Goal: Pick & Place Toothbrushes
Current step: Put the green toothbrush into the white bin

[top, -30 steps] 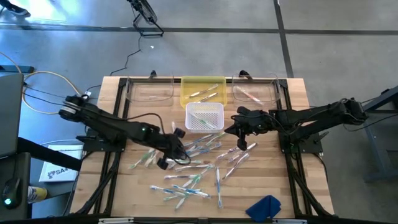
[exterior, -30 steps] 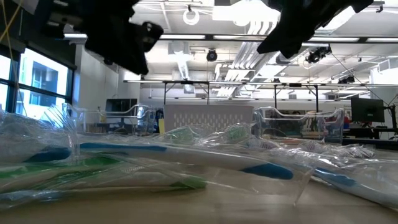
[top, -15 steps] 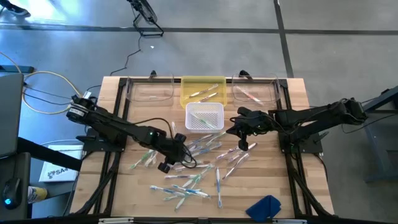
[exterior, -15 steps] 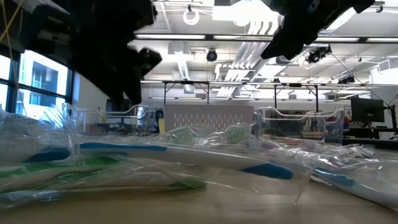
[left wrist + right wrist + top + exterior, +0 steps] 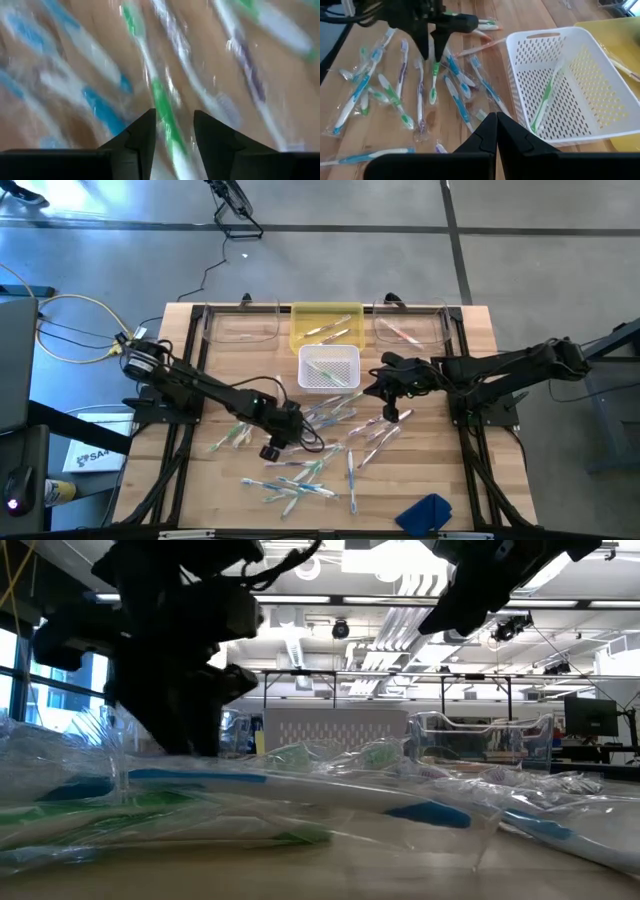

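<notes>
Many wrapped toothbrushes (image 5: 318, 442) lie scattered on the wooden table (image 5: 190, 480), mostly white with green, blue or purple accents. My left gripper (image 5: 288, 436) points steeply down over the pile, open. In the left wrist view its fingers (image 5: 142, 137) stand on either side of a green-handled toothbrush (image 5: 162, 105). The right wrist view shows the left gripper (image 5: 431, 56) just over that same green-handled toothbrush (image 5: 434, 82); whether it touches I cannot tell. My right gripper (image 5: 496, 117) hangs shut above the table beside the white basket (image 5: 580, 45), which holds one green toothbrush (image 5: 542, 102).
The white basket (image 5: 329, 367) stands at the table's middle, with a yellow tray (image 5: 327, 326) behind it holding toothbrushes. Clear trays sit at the far left (image 5: 240, 325) and far right (image 5: 410, 328). A blue cloth (image 5: 425, 513) lies at the near right edge.
My left gripper has come down onto the pile of toothbrushes and shifted a little toward the table's near edge. It now stands just over the green-handled toothbrush. The toothbrushes have not moved.
</notes>
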Motion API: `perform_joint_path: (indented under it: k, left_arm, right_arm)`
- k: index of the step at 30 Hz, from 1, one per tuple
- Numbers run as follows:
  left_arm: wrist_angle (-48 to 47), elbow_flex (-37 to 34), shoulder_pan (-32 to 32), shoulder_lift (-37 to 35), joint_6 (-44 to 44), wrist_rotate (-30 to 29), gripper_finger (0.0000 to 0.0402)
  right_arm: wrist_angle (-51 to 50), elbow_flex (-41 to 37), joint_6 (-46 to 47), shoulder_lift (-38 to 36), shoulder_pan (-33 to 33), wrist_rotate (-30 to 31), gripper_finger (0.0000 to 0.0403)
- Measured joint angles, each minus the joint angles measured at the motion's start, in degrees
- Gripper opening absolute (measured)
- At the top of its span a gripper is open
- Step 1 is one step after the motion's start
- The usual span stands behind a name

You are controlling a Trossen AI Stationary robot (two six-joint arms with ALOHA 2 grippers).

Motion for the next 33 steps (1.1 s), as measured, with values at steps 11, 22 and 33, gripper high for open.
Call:
perform_joint_path:
  k: [11,22,33]
  left_arm:
    - [1.6,0.0,0.0,2.9,-2.0,0.0,0.0129]
    - [1.8,0.1,0.0,3.1,-2.3,-0.1,0.0069]
    - [2.1,0.1,0.0,-1.4,-0.9,-3.7,0.0013]
  right_arm:
    - [-0.1,0.0,0.0,2.6,0.0,-0.2,0.0002]
    - [-0.1,0.0,0.0,3.4,0.0,-0.2,0.0002]
    - [-0.1,0.0,0.0,2.9,0.0,-0.3,0.0002]
